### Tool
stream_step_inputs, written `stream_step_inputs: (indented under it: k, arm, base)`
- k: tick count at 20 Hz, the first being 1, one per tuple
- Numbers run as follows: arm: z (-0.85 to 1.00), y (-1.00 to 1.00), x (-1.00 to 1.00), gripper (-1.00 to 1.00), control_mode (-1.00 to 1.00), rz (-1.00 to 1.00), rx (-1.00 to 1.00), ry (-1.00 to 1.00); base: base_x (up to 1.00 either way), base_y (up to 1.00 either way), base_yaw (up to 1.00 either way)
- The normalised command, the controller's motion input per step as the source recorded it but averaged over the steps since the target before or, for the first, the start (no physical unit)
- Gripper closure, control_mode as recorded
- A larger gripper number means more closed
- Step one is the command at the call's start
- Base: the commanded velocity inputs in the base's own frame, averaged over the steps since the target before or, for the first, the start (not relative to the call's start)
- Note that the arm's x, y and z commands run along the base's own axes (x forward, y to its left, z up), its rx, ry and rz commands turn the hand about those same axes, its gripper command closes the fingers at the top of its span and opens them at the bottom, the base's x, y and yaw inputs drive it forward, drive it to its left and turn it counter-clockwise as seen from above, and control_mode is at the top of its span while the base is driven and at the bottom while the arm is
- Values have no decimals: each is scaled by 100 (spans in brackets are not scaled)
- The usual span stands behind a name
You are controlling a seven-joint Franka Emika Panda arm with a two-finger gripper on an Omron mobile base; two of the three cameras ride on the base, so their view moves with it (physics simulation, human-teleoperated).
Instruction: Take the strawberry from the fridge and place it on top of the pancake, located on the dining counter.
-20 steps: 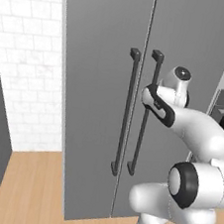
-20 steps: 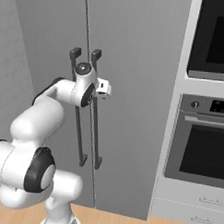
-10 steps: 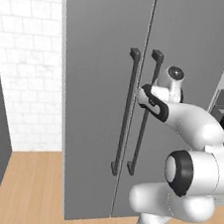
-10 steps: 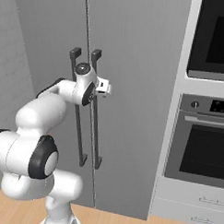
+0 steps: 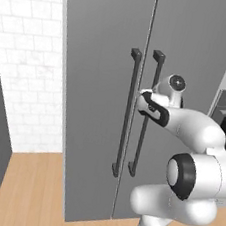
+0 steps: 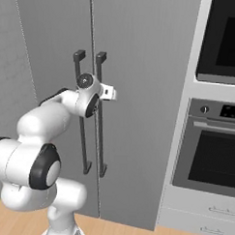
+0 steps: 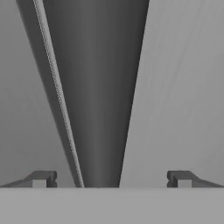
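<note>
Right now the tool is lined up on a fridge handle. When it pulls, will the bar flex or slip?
Probably stiff: the right door's handle is a long dark bar fixed at both ends. Its smooth finish could let the pads slip along it. The tall fridge door likely swings heavily. The tool stands open around the bar.

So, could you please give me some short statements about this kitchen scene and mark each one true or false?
1. Both doors of the tall grey two-door fridge are closed. True.
2. The two-finger gripper is shut on a strawberry. False: its jaws are open and hold nothing.
3. A long dark vertical bar handle lies between the open fingertips. True.
4. The black-glass wall oven stands with its door open. False: the door is closed.
5. The floor is light wood. True.
</note>
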Motion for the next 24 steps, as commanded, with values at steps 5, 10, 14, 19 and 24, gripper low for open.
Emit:
stream_step_inputs:
  k: [5, 10, 14, 19, 24]
  arm:
    - [-13, 0, 87, 100, -100, 0, 4, 0]
    - [-13, -1, 47, 100, -100, 0, 1, 3]
    - [-2, -46, -37, 100, -100, 0, 5, 3]
    - [2, -74, -100, 100, -100, 2, 13, -4]
    - [12, -79, -100, 100, -100, 5, 13, -2]
  base:
    - [0, 0, 0]
    - [0, 0, 0]
    - [0, 0, 0]
    - [0, 0, 0]
    - [0, 0, 0]
